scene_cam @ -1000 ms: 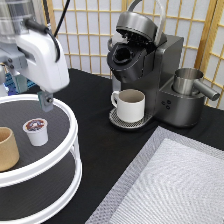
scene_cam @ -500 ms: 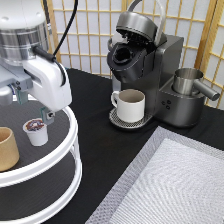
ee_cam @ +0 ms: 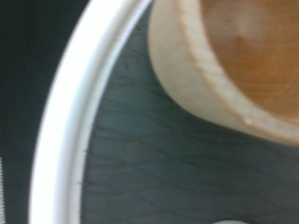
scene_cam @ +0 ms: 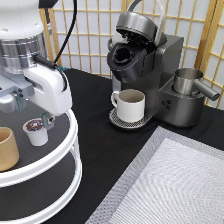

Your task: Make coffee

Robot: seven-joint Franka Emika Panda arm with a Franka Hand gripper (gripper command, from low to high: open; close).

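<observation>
pincer [scene_cam: 44,121]: low over the tray, just beside the pod; open or closed, i cannot tell
pod [scene_cam: 36,131]: standing on the tray's [scene_cam: 65,162] upper shelf, not lifted
machine [scene_cam: 145,75]: lid up, mug [scene_cam: 130,105] underneath
progress: early

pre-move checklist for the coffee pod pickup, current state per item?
1. Coffee pod upright on the top shelf of the white tiered stand: ok.
2. Gripper close beside the pod, on the exterior view's right: ok.
3. Pod held: not ok; it stands on the shelf.
4. Tan cup apart from the pod: ok.
5. Coffee machine lid open: ok.
6. Mug on the machine's drip tray: ok.
</observation>
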